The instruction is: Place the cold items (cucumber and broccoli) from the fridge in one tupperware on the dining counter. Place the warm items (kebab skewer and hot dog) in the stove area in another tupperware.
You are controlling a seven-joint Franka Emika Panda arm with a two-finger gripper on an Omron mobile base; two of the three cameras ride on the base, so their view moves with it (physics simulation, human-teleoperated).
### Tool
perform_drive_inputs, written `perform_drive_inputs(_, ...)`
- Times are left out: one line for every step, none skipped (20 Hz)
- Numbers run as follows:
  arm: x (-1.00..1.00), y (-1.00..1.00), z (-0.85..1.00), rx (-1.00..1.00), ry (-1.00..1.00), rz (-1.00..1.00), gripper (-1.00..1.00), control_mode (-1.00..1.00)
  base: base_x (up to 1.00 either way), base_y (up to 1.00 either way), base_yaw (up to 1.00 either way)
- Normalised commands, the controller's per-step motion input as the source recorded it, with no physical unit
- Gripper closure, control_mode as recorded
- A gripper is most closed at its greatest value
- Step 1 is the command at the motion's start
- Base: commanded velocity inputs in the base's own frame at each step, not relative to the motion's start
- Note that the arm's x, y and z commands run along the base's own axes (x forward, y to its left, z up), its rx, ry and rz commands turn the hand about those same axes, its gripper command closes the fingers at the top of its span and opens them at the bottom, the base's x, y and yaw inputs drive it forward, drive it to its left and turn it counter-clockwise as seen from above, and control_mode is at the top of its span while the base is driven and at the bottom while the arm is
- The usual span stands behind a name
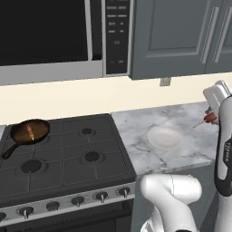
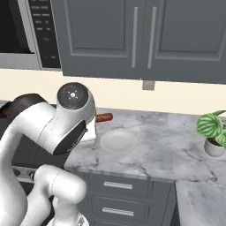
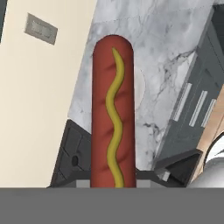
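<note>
left base view: stove (image 1: 63, 154) left with a skillet (image 1: 30, 131) on its far-left burner; a clear tupperware (image 1: 164, 137) on the marble table (image 1: 136, 145).

right base view: hot dog (image 2: 104, 117) end juts right from behind the arm, above the table.

hand view: end effector (image 3: 113, 177) clamped on the mustard-striped hot dog.

I can read nothing; the microwave control panel (image 1: 117, 31) perhaps carries labels, too blurred to make out.
</note>
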Motion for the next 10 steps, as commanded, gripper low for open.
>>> perform_drive_inputs(-0.17,0.4,0.0,-0.26,0.05,0.0,1.0,-1.0,0.0,0.0,0.0)
perform_drive_inputs(-0.24,0.35,0.0,-0.22,0.0,0.09,1.0,-1.0,0.0,0.0,0.0)
perform_drive_inputs(-0.28,0.32,0.0,-0.18,0.0,0.14,1.0,-1.0,0.0,0.0,0.0)
perform_drive_inputs(-0.26,0.34,0.0,-0.19,0.0,0.14,1.0,-1.0,0.0,0.0,0.0)
perform_drive_inputs(-0.25,0.32,0.0,-0.19,-0.06,0.17,1.0,-1.0,0.0,0.0,0.0)
perform_drive_inputs(0.0,0.0,0.0,0.0,0.0,0.0,1.0,1.0,-0.25,0.38,0.21)
perform_drive_inputs(0.0,0.0,0.0,0.0,0.0,0.0,1.0,1.0,-0.22,0.48,0.22)
perform_drive_inputs(0.0,0.0,0.0,0.0,0.0,0.0,1.0,1.0,-0.19,0.58,0.26)
perform_drive_inputs(0.0,0.0,0.0,0.0,0.0,0.0,1.0,1.0,-0.17,0.65,0.3)
perform_drive_inputs(0.0,0.0,0.0,0.0,0.0,0.0,1.0,1.0,-0.16,0.78,0.33)
